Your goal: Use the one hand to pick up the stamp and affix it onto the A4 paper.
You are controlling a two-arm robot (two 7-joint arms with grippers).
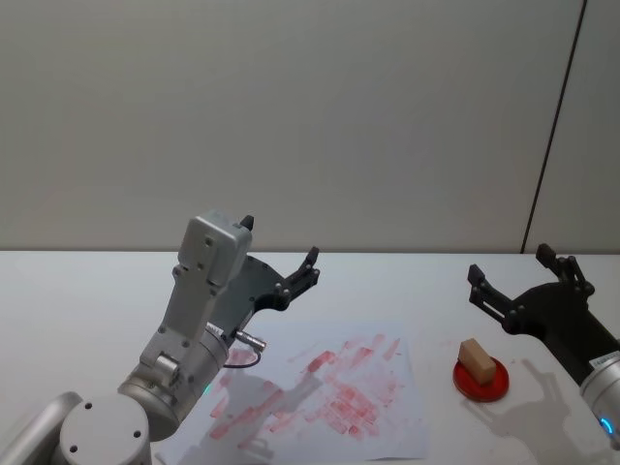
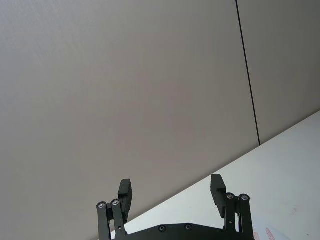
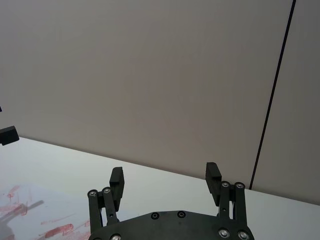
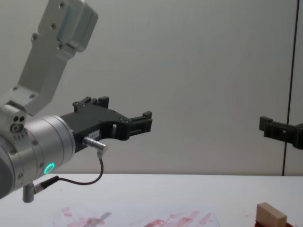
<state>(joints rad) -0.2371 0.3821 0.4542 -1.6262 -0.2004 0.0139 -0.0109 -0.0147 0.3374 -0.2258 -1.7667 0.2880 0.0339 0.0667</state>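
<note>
Head view: white table (image 1: 87, 291) meets grey wall (image 1: 291, 116); left gripper (image 1: 280, 240) and right gripper (image 1: 511, 263) hang released.

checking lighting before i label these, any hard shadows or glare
Head view: a soft grey shadow of the left gripper lies on the A4 paper, another under the right gripper on the table beside the ink pad and stamp; no glare. Right wrist view: a faint shadow crosses the paper's red marks. Chest view: the wall is evenly lit.
</note>
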